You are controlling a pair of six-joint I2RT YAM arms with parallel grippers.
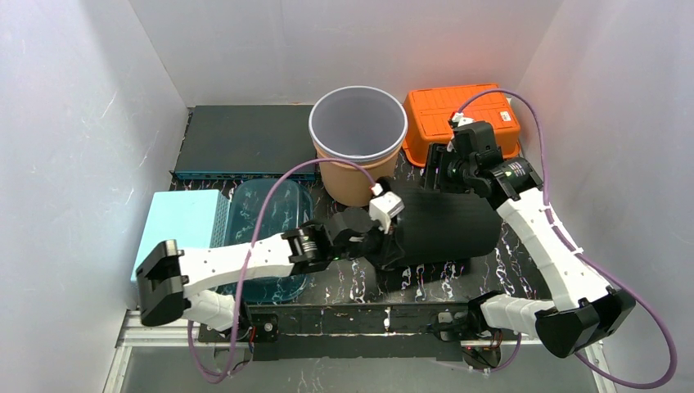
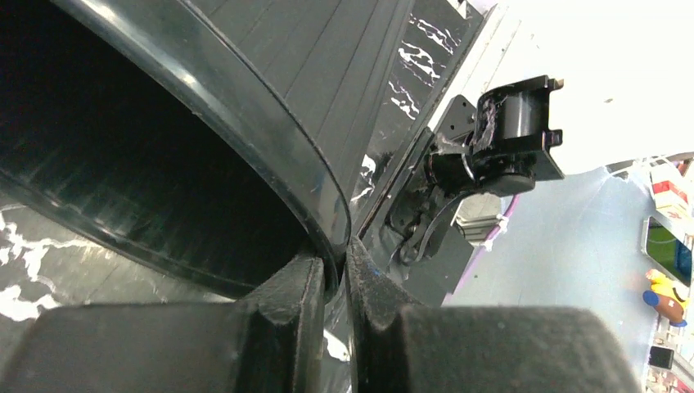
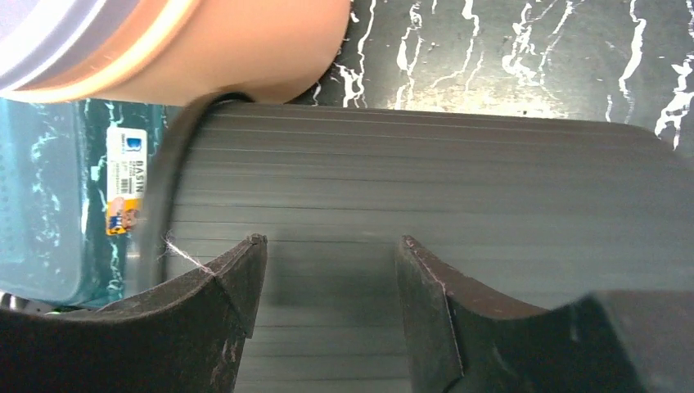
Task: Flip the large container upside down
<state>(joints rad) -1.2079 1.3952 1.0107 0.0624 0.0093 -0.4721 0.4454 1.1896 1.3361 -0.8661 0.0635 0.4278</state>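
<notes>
The large black ribbed container [image 1: 442, 225] lies on its side in the middle of the table, its mouth facing left. My left gripper [image 1: 386, 239] is shut on its rim; in the left wrist view the rim [image 2: 270, 139] is pinched between my fingers, one inside the mouth and one outside, at the gripper [image 2: 335, 270]. My right gripper [image 1: 438, 176] is open and empty at the container's far side. In the right wrist view it [image 3: 331, 270] hovers close over the ribbed wall [image 3: 425, 172], near the rim end.
A tan bucket with a lavender rim [image 1: 358, 143] stands upright just behind the black container. An orange box [image 1: 462, 119] is at the back right, a dark flat tray [image 1: 245, 139] at the back left, and a teal basin [image 1: 266, 233] and a light blue box [image 1: 180, 225] on the left.
</notes>
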